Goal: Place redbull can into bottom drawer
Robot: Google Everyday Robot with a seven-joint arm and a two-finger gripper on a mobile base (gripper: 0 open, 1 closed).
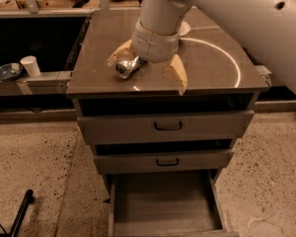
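Observation:
The redbull can (127,66) lies on its side on the cabinet top (207,70), its silver end toward the front left. My gripper (148,73) hangs over it, open, with one tan finger (120,53) left of the can and the other finger (178,74) to its right near the front edge. The arm hides the can's far end. The bottom drawer (163,204) is pulled open below, with a bare flat floor.
A white bowl (183,28) sits behind the arm on the cabinet top, mostly hidden. Two upper drawers with black handles (167,126) are closed. A white paper cup (30,65) and a dark dish (8,71) stand on a ledge at left.

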